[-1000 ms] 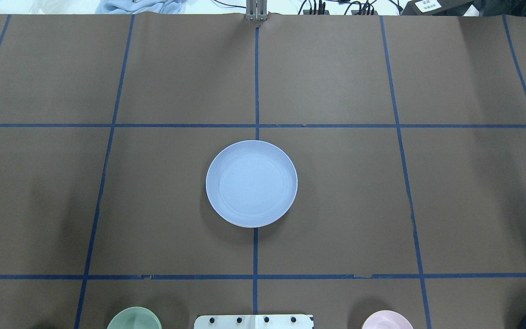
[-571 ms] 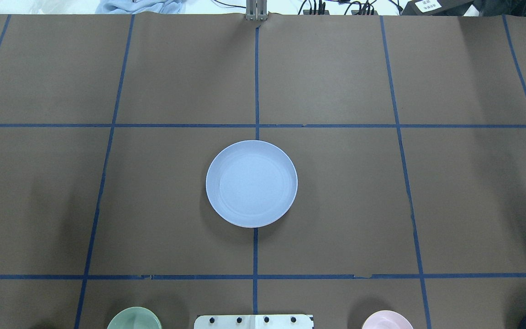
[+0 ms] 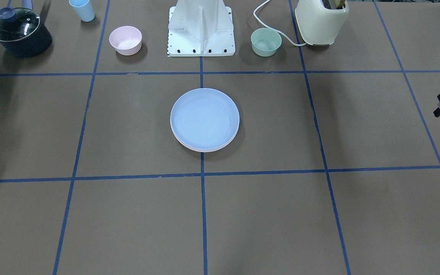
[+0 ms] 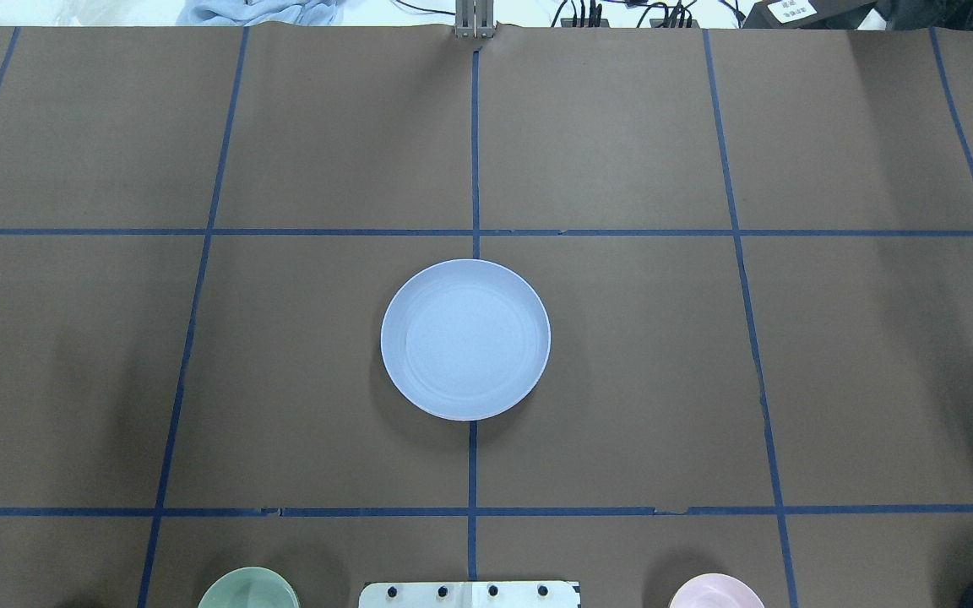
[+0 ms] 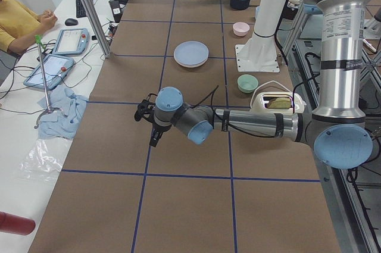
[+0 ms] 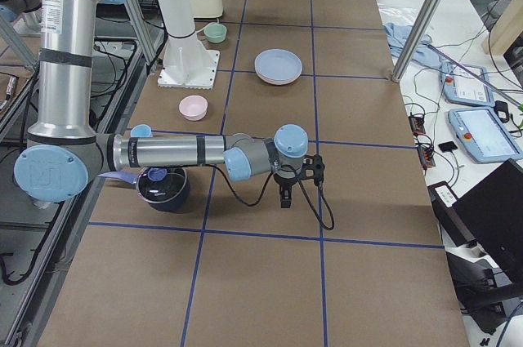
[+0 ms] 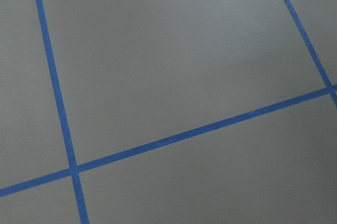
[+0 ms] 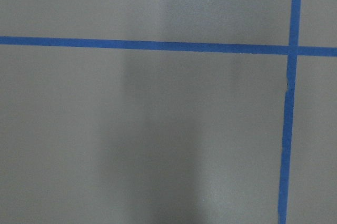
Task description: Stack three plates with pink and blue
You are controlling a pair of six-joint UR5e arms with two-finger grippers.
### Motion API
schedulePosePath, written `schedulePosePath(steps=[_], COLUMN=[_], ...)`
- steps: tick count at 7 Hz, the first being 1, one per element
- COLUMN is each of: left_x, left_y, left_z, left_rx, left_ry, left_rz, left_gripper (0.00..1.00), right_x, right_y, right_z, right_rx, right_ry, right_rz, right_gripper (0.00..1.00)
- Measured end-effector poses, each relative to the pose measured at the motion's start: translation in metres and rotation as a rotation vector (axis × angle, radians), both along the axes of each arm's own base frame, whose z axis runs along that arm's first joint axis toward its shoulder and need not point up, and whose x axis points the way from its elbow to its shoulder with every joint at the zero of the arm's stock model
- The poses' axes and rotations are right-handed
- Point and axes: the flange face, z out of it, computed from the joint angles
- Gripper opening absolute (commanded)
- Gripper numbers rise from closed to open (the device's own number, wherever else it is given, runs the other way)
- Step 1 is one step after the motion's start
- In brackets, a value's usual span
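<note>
As the blue plate (image 4: 465,338) is seen atop the stack (image 3: 204,148), well apart from every edge of the counter (image 4: 706,380), the task is judged done. The left gripper (image 5: 154,137) and right gripper (image 6: 283,198) are open.

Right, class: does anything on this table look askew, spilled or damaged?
Nothing stands out. The plates sit in one neat stack, the blue on top, lower rims barely showing; the pink bowl and green bowl stand upright.
</note>
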Motion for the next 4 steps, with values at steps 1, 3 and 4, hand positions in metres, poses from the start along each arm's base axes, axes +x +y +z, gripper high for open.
schedulePosePath(steps=[1,3,4], left_x=[0.0,0.0,0.0], left_y=[0.0,0.0,0.0], left_z=[0.0004,0.0006,0.0006], left_rx=[0.0,0.001,0.001], left_ry=[0.0,0.0,0.0], left_rz=[0.0,0.0,0.0], left_gripper=[0.99,0.99,0.99], right_x=[-0.0002,-0.0004,-0.0004], right_y=[0.0001,0.0002,0.0003], right_z=[0.0,0.0001,0.0004], right_rx=[-0.001,-0.002,-0.003], right_ry=[-0.003,-0.005,-0.006], right_rz=[-0.001,-0.002,-0.002], right_gripper=[1.0,1.0,1.0])
